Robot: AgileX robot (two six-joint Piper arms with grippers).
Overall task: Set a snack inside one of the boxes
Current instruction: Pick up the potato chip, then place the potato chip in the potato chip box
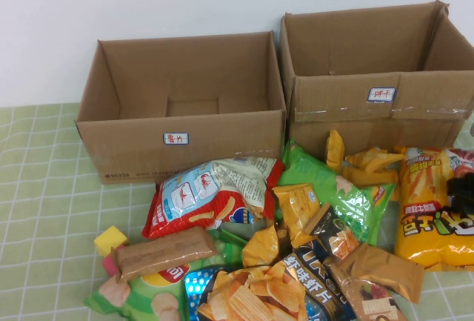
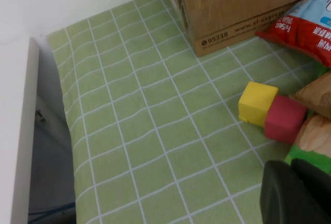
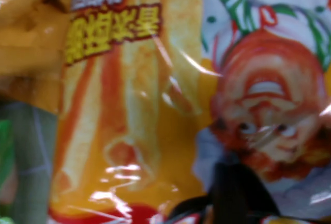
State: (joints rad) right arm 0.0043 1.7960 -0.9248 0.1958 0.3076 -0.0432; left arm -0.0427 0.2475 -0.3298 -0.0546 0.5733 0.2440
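Two open cardboard boxes stand at the back, the left box (image 1: 181, 124) and the right box (image 1: 378, 76), both empty as far as I see. A pile of snack bags lies in front of them. A big yellow snack bag (image 1: 429, 217) lies at the right. My right gripper (image 1: 463, 193) is low over it at the picture's right edge. In the right wrist view the bag (image 3: 129, 105) fills the picture and the right gripper (image 3: 240, 195) is right against it. My left gripper (image 2: 297, 193) is shut and empty, out of the high view, above the cloth left of the pile.
The pile holds a red, white and blue bag (image 1: 211, 195), a green bag (image 1: 333, 187), a brown wrapped bar (image 1: 164, 250) and several small packets. A yellow cube (image 2: 257, 102) and a red cube (image 2: 284, 118) lie at its left edge. The green checked cloth (image 1: 44, 210) is bare on the left.
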